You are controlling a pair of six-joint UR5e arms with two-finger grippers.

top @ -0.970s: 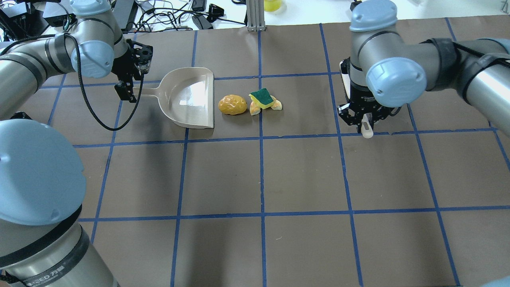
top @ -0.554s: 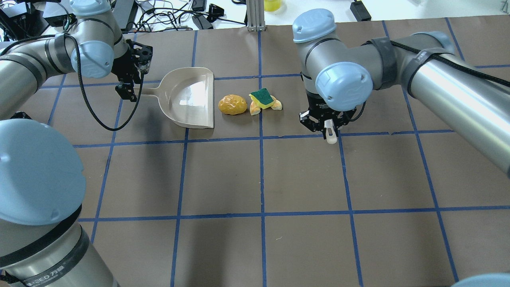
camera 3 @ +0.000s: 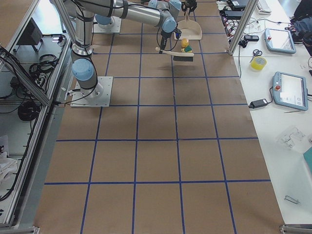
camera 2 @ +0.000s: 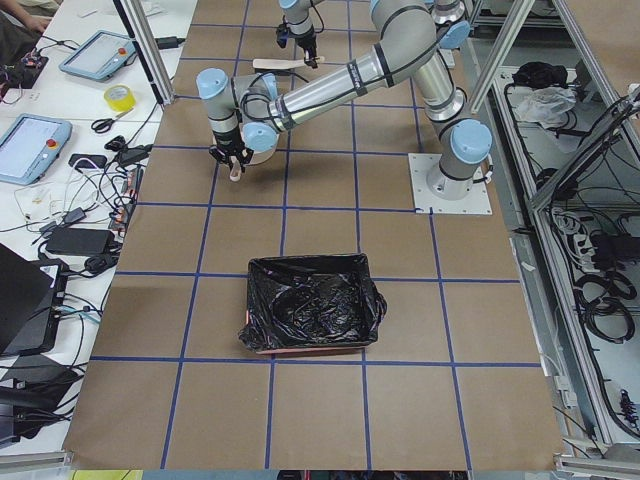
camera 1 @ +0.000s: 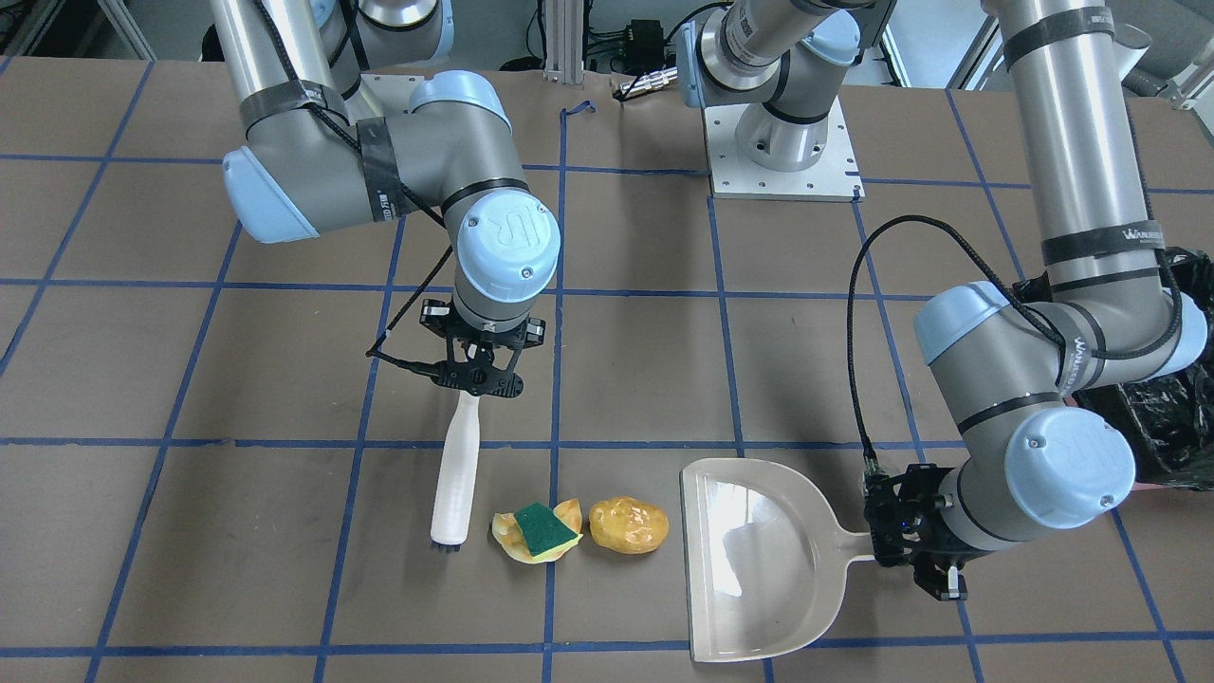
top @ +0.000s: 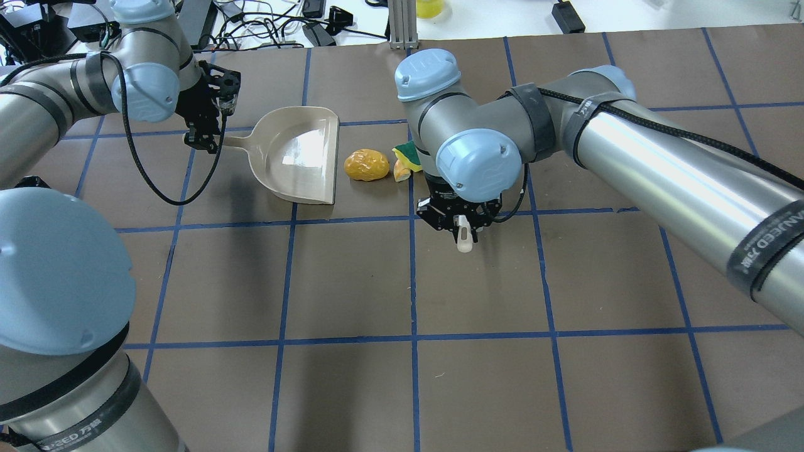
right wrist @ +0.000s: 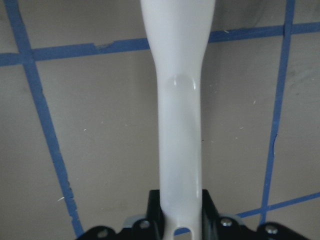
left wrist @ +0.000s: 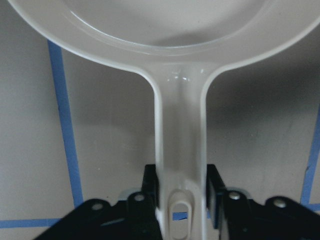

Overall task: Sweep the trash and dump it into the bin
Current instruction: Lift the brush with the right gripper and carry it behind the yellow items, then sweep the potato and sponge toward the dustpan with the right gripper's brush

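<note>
dustpan [camera 1: 759,555]: flat on table; left gripper [camera 1: 901,552] clamped tight on its handle end
potato lump [camera 1: 628,525]: just outside dustpan mouth
sponge [camera 1: 542,529]: next out, lying on peel [camera 1: 507,539]
brush [camera 1: 457,474]: bristles just beyond those; right gripper [camera 1: 477,384] closed around its handle
bin [camera 2: 265,335]: apart, past dustpan's handle side
</note>
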